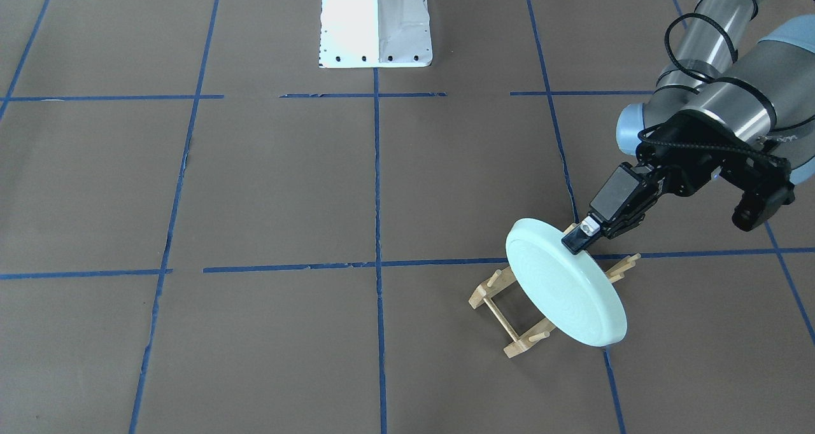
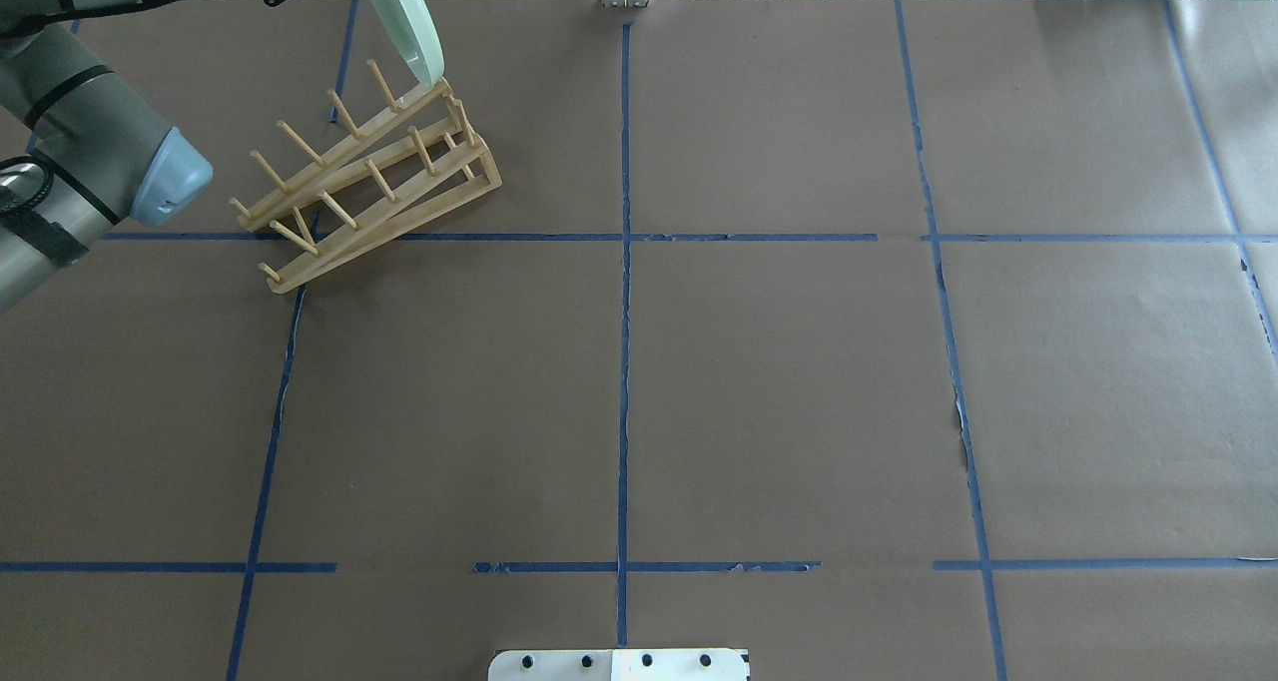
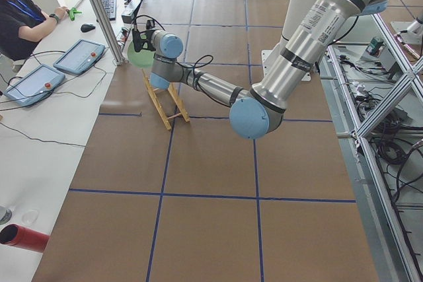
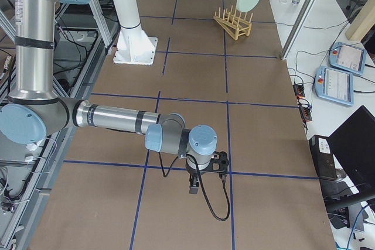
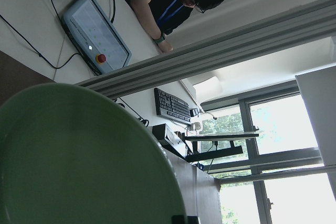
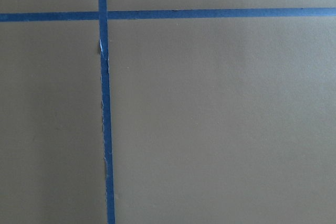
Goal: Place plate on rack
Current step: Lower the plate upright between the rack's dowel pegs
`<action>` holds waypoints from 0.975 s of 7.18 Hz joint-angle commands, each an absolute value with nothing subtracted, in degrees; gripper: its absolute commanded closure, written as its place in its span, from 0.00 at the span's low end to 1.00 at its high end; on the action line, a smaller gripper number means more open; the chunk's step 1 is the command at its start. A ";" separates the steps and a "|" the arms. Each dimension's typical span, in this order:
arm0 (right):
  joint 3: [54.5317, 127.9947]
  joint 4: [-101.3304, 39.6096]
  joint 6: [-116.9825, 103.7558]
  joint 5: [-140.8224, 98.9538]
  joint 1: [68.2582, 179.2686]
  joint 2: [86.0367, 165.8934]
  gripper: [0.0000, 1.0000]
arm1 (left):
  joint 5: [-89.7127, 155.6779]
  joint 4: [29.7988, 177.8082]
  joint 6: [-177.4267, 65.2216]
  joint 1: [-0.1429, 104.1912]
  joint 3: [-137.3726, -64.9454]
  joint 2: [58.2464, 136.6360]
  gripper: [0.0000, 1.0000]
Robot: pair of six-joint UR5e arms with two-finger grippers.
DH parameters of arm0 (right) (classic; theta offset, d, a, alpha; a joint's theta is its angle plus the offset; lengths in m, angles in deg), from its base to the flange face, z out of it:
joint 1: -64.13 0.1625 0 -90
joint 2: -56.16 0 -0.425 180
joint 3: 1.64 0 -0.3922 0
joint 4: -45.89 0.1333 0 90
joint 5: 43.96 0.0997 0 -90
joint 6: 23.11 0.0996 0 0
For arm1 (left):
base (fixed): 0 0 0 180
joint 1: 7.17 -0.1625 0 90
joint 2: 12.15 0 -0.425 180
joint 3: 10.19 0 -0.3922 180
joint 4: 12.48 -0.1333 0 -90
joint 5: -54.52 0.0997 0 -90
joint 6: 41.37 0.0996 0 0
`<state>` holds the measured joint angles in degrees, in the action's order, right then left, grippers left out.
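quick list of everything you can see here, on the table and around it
plate: one, pale mint green, held tilted on edge over the rack's end
rack: one, light wood, far left part of the table
table: one, brown cover with a blue tape grid
pedestal: one, white, on the robot's side of the table
operator: one, dark shirt, seated at the side desk
control tablets: two, grey, on that desk
left gripper: one, black, shut on the plate's rim
right gripper: one, black, over bare table, state unclear
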<state>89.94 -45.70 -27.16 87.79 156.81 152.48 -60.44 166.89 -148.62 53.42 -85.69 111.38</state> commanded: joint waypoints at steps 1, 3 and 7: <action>89.94 -45.70 -27.16 87.79 156.86 152.49 0.00 | -59.30 167.26 -148.51 53.12 -84.37 111.25 1.00; 89.94 -45.70 -27.16 87.79 156.86 152.49 0.00 | -59.13 167.26 -147.72 52.25 -83.67 110.28 1.00; 89.94 -45.70 -27.16 87.79 156.77 152.49 0.00 | -56.40 167.09 -146.14 49.78 -82.96 109.93 1.00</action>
<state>89.96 -45.70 -27.16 87.79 156.80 152.49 -56.78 167.16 -146.35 50.19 -83.18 109.96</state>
